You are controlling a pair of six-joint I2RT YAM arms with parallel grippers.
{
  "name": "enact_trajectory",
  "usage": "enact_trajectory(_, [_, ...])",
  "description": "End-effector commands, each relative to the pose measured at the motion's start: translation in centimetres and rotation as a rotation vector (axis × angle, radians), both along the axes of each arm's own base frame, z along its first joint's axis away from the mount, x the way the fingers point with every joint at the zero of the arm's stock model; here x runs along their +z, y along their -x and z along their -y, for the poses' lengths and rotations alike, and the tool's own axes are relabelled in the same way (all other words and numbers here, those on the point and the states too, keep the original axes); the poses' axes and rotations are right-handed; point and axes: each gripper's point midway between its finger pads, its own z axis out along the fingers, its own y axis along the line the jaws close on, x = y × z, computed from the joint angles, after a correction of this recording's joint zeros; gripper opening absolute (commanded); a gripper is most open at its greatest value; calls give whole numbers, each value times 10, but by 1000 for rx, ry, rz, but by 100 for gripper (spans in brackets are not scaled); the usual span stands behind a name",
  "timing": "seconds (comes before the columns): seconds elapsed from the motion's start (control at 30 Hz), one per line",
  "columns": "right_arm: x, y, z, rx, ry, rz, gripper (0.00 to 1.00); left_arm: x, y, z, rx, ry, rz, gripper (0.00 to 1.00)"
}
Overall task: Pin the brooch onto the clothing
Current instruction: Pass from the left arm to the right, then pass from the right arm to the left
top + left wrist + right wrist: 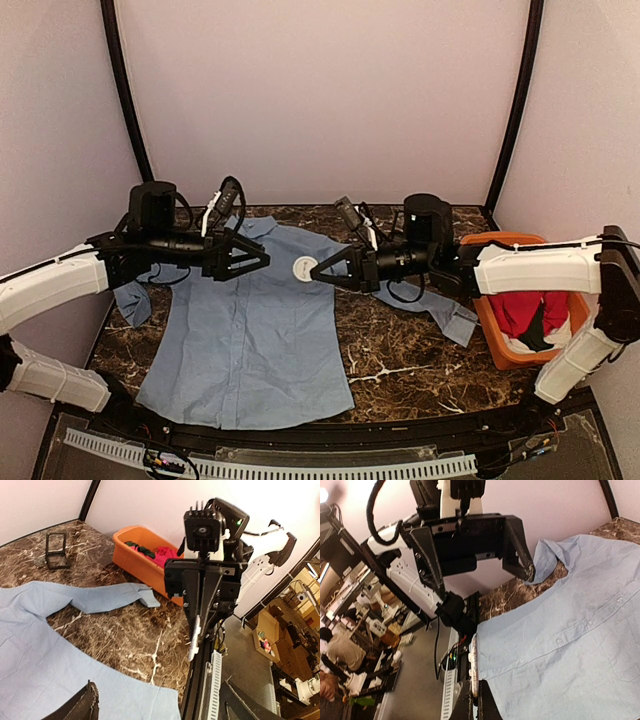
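the brooch (305,268) is a small white round disc, thin when seen edge-on from the wrist views. your right gripper (322,271) has its fingers pressed together on the disc's rim. it hangs over the shirt (250,330) near the collar; it is well clear of the cloth.

the shirt is thin light blue cloth with a buttoned placket. it lies flat on the left half of the worktop (400,350), collar toward the far edge and hem toward the near edge. one long sleeve runs out toward the right edge.

your left gripper (262,262) faces the brooch from the other side, over the shirt's collar area. its black fingers are spread wide and hold nothing.

the worktop is dark brown marble-look stone with white veins.

at the right edge sits a rounded orange plastic bin (490,325). a red garment (520,310) is bunched inside it along with something dark. a small black wire stand (56,550) sits on the stone, well apart from the bin.
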Motion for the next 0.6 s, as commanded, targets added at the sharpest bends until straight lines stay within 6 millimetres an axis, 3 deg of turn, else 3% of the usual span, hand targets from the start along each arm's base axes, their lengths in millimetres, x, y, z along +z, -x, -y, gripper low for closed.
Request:
enact_trajectory(0.0, [31, -24, -1, -173, -186, -29, 0, 27, -4, 20, -78, 187, -33, 83])
enact_trajectory(0.2, [23, -26, 1, -255, -248, -32, 0, 42, -5, 38, -160, 282, -38, 75])
enact_trajectory(0.57, [15, -34, 10, -355, -293, -33, 0, 30, 7, 66, -250, 258, -65, 53])
